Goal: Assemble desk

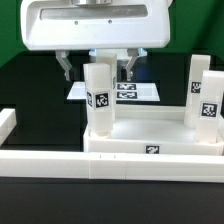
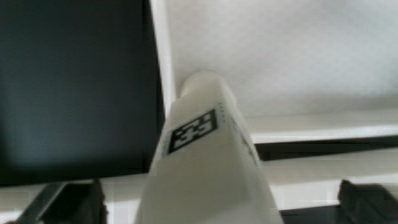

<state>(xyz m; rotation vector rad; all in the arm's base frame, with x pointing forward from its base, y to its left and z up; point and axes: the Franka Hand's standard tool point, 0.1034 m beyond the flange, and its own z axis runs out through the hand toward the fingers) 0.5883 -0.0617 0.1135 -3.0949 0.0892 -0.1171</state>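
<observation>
- Gripper: jaws spread, holding nothing, around the top of a standing leg.
- The leg stands upright in the tabletop's corner socket.
- Looks light, rigid, smooth plastic; grasp flat sides near top.

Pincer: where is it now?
Exterior view: pincer hangs open around the top of the leg standing at the tabletop's left end, marker board behind.

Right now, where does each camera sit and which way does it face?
Exterior view: off the arm, low at the table's edge, facing the desk top, its standing legs and the open gripper.
Wrist view: on the wrist, looking down past the fingertips along one leg.
Shared: that leg, the desk top.
</observation>
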